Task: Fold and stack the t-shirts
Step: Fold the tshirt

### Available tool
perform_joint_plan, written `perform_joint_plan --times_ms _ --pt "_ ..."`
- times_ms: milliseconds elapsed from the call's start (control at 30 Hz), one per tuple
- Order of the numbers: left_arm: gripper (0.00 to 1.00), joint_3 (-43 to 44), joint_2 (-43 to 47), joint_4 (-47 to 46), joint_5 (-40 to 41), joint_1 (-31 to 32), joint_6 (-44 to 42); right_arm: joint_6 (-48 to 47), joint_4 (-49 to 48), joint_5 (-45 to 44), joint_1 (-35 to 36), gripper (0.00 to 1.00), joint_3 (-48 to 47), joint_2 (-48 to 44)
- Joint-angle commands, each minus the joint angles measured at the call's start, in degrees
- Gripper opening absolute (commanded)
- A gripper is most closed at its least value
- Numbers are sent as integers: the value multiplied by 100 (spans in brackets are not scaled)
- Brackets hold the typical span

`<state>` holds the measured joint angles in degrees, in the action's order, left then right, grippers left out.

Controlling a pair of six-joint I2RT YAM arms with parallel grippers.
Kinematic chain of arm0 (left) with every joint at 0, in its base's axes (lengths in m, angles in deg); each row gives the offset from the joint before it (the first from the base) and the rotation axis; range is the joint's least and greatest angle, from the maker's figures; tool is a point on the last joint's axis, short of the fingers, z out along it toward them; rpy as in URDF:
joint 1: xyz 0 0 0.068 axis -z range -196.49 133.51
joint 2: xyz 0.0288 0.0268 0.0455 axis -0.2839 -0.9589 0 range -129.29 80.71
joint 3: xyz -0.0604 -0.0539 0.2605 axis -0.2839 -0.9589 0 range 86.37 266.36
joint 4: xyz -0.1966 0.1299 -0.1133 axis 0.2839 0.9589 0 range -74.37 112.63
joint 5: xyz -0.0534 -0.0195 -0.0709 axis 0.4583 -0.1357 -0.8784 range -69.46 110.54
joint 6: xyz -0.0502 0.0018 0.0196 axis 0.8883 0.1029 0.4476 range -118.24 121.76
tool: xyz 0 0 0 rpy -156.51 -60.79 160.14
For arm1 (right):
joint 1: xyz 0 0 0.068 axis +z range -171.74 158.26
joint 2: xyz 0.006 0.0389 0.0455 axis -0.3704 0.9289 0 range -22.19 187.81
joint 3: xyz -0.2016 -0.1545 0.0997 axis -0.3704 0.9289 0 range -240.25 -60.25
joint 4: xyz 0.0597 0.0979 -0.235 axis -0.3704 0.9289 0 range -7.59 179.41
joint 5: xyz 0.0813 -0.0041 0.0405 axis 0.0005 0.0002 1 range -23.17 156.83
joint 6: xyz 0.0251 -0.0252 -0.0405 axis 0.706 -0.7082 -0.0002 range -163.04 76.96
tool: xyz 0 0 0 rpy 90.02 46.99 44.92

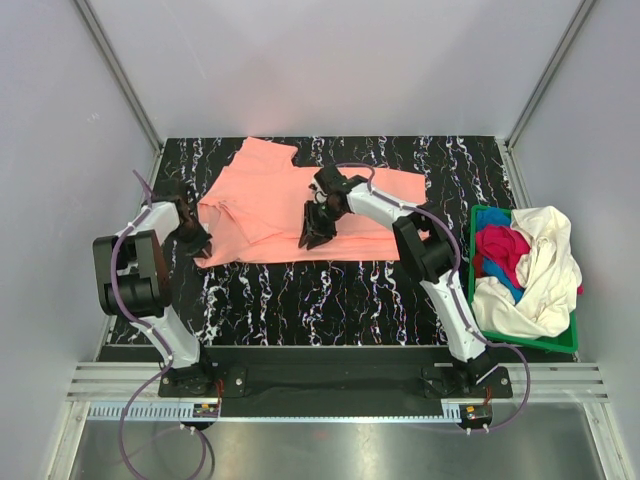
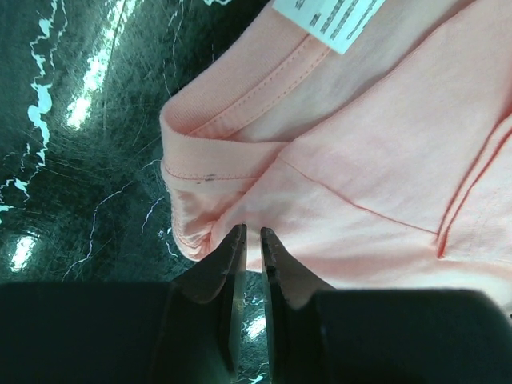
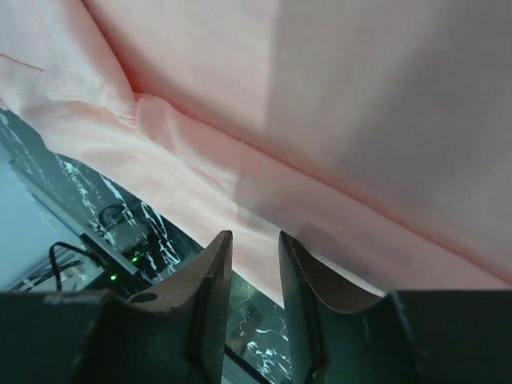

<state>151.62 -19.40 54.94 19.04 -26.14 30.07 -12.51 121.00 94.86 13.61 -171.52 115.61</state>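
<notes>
We find the salmon-pink t-shirt lying lengthwise left to right on the counter, its near edge just beyond our parted, empty right fingers, its collar end at our nearly closed left fingers, though we cannot tell whether they grip it.

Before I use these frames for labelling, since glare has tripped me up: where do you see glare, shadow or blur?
Top external: even light, sharp, salmon-pink t-shirt brightest at its far edge. Left wrist: bright glare patches on the glossy table, neck label print too blurred to read. Right wrist: a broad grey shadow across the cloth at upper right; right pincer close and soft-edged.
</notes>
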Motion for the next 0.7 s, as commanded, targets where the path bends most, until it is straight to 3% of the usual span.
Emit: perform_joint_plan --times_ms 0,333,500,633,667 --pt "18 -83 212 -99 -26 24 -10 32 -141 -272 -151 38 -369 221" --pt "17 13 352 68 141 25 -63 -81 728 -738 -881 40 -2188 863" --pt "19 180 554 130 186 51 -72 -424 729 -765 -916 44 -1540 13" --pt "35 225 598 51 -87 182 -2 -565 886 -886 -951 47 -793 -613" --pt "36 216 572 -2 -183 183 51 -591 896 -922 -960 47 -505 -718"
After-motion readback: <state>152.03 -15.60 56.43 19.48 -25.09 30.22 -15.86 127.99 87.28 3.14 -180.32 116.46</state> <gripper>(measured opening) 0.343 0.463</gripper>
